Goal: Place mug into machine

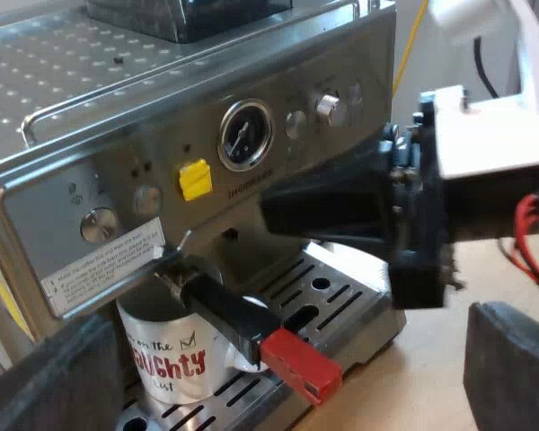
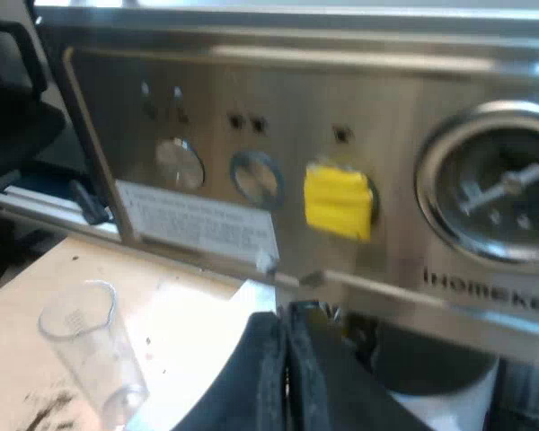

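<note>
Under the holder (image 1: 225,310) pointing five o'clock, the mug (image 1: 171,359) is looking stiff, slick, breakable; rim grip advised. The left gripper (image 1: 287,359) is gaping, the right gripper (image 2: 286,359) closing on nothing.

My left gripper (image 1: 283,359) has two thick black fingers (image 1: 512,368) with rounded, matte edges. My right gripper (image 2: 286,359) is black too, its fingers (image 2: 260,377) flat-sided slabs with a thin seam between them; seen from the side they form one tapering wedge. Behind that wedge sits a blocky black mount (image 1: 415,224) studded with small metal screws, and behind it a white, box-shaped housing (image 1: 494,135) with smooth faces.
</note>
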